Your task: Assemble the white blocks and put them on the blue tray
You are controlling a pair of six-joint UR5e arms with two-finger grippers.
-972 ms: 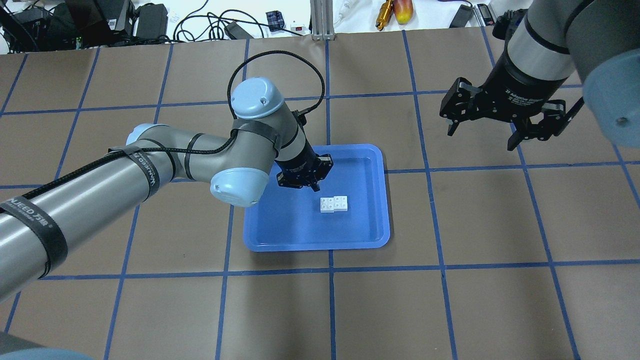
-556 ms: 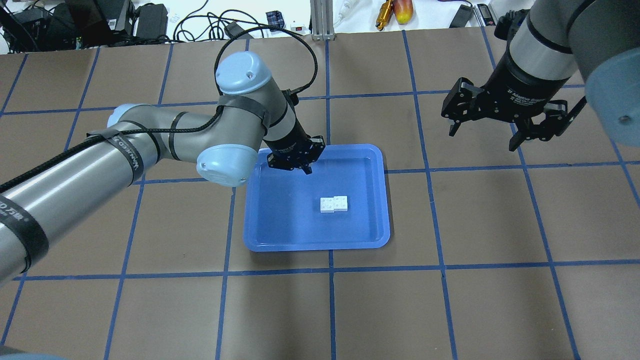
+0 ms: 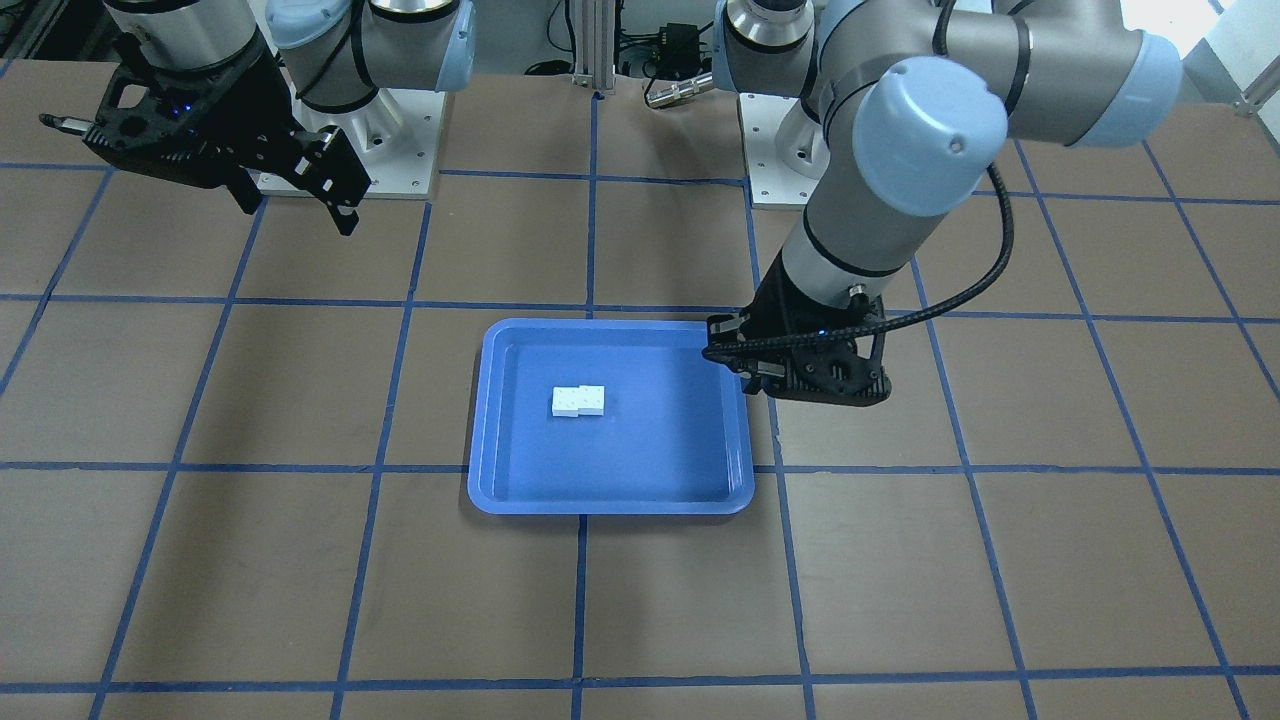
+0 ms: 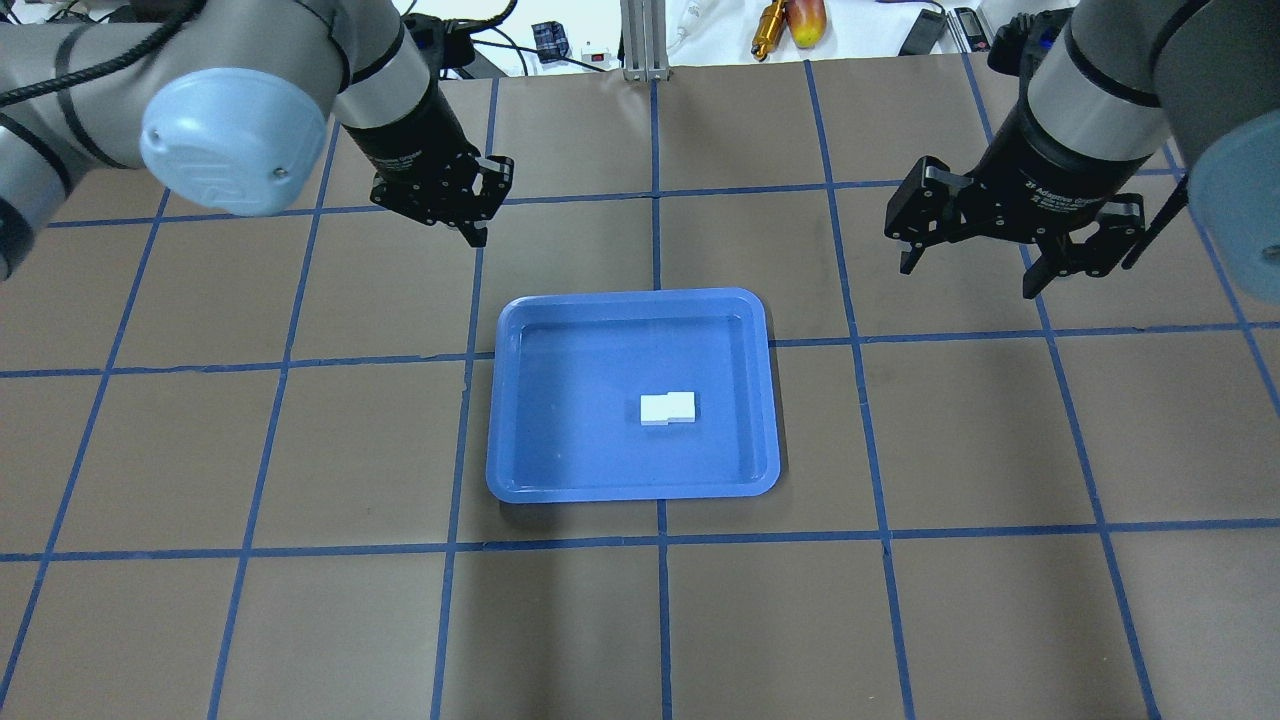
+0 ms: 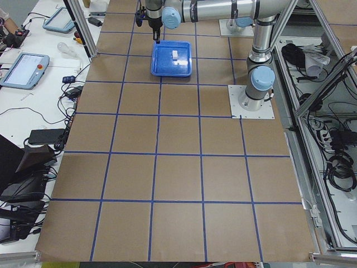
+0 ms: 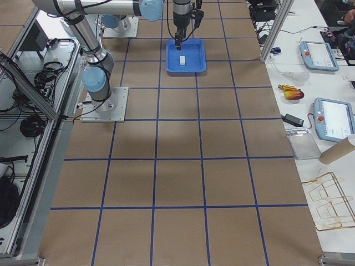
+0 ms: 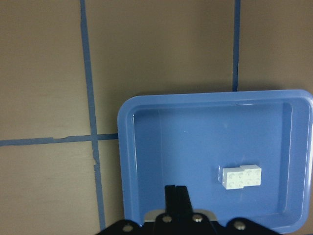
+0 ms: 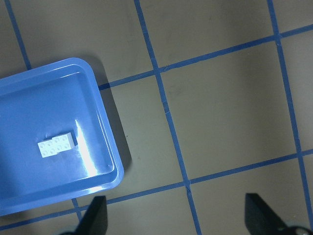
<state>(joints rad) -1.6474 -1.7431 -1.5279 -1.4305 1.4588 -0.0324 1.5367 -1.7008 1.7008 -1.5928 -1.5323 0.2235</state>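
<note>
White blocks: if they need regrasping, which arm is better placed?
Likely left. The left gripper hangs at the edge of the blue tray, near the white blocks, though its jaws are shut. The right gripper is open but stands farther off.

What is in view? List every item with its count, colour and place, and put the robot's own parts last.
white blocks: two, white, joined together, on the tray floor just right of its centre.
blue tray: one, blue, on the table midway between the arms.
table: one, brown cover with a blue tape grid, under everything.
pendants: two, grey with blue screens, on the white bench beyond the table's far edge.
left gripper: one, black, shut and holding nothing, raised near the tray's far left corner.
right gripper: one, black, open and holding nothing, raised over the table to the right of the tray.
</note>
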